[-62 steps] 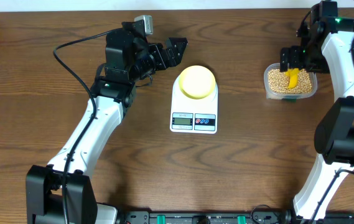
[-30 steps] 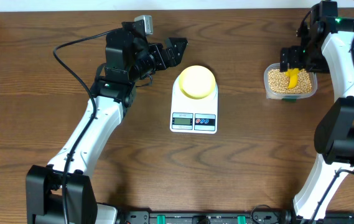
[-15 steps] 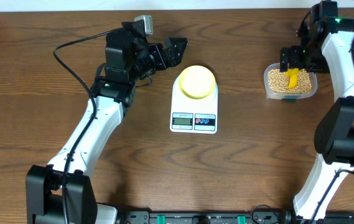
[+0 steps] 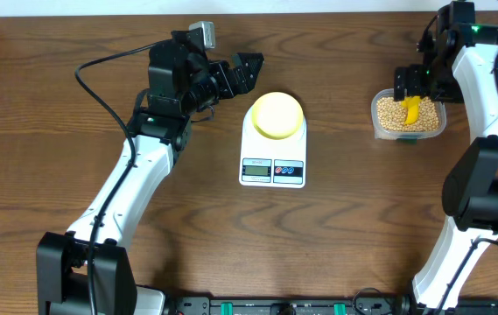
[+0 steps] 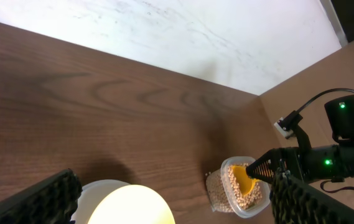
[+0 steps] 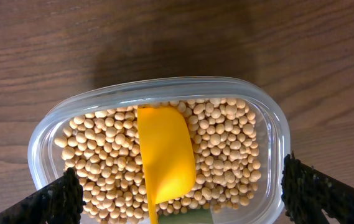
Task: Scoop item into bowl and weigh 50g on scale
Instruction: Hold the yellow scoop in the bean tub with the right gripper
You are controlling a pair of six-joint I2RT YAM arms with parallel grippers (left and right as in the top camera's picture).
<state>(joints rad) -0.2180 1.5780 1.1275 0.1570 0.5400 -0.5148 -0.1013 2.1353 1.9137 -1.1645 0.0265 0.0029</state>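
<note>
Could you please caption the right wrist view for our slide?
Open right gripper over a clear tub of beans, yellow scoop lying inside.

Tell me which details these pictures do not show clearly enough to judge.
Scale display: overhead, digits too small to read.
Yellow scoop handle: right wrist view, cut off by the lower edge.
Bowl: left wrist view, washed out by glare and cut off below.
Beans under the scoop: right wrist view, hidden by it.

A yellow scoop lies in a clear plastic tub on the brown wooden table
</note>
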